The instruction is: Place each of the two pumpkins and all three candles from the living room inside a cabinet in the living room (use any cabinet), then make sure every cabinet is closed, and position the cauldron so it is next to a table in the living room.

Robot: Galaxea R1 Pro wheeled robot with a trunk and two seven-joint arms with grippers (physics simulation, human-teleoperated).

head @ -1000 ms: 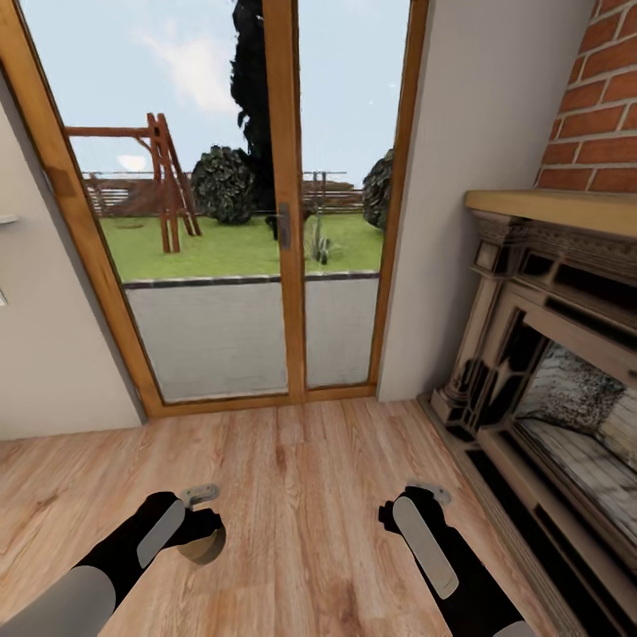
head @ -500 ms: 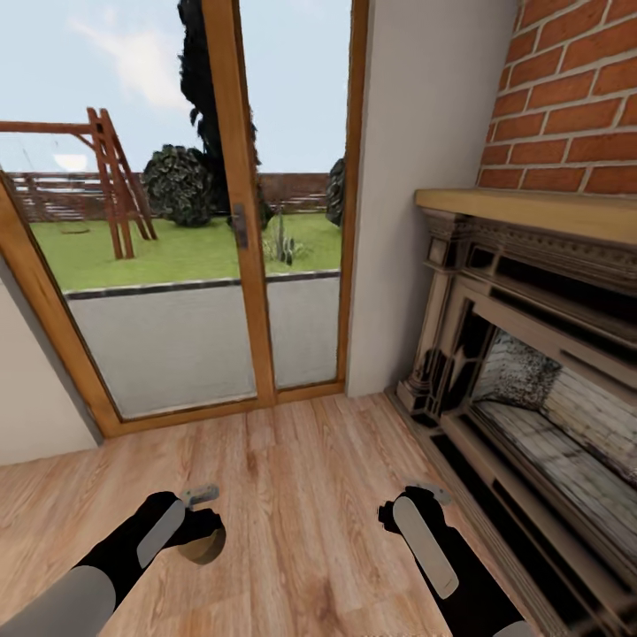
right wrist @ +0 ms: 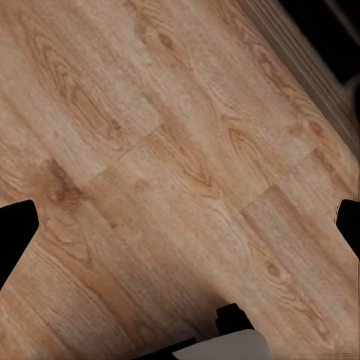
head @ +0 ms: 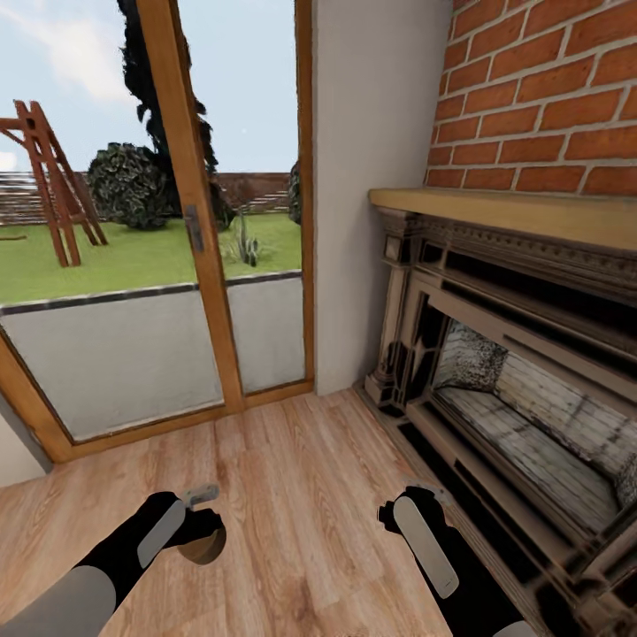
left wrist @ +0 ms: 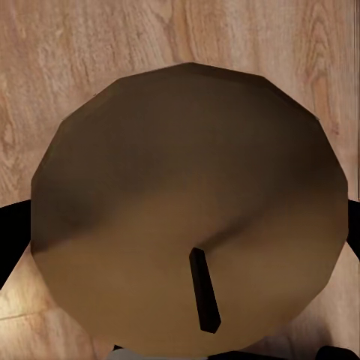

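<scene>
Head view looks down on a wooden floor (head: 292, 495) with my two arms at the lower edge. My left end effector (head: 202, 531) is near the lower left, and it holds a candle (head: 205, 547), a short brownish cylinder that shows just under the dark fingers. In the left wrist view the candle (left wrist: 191, 217) takes nearly the whole picture: I see its round flat end with a small dark wick (left wrist: 205, 291), and the black fingers (left wrist: 11, 244) press on it from both sides, so this end effector is closed around the candle.

My right end effector (head: 423, 497) is at the lower right, over bare floor. In the right wrist view its two black fingertips (right wrist: 15, 236) stand far apart at the opposite edges of the picture, with only floor planks (right wrist: 172, 172) between them (so it is wide and carries nothing).

Ahead on the left there is a glass door (head: 190, 230) with an orange wooden frame and a small dark handle. Through the glass I see grass, a wooden swing frame (head: 49, 186), round dark bushes (head: 128, 186) and a fence. To the right of the door comes a plain grey wall (head: 367, 177), and then a red brick wall (head: 540, 88) above a wooden mantel (head: 504, 212). Under the mantel is a dark carved fireplace (head: 495, 354), whose base touches the floor near my right arm.
</scene>
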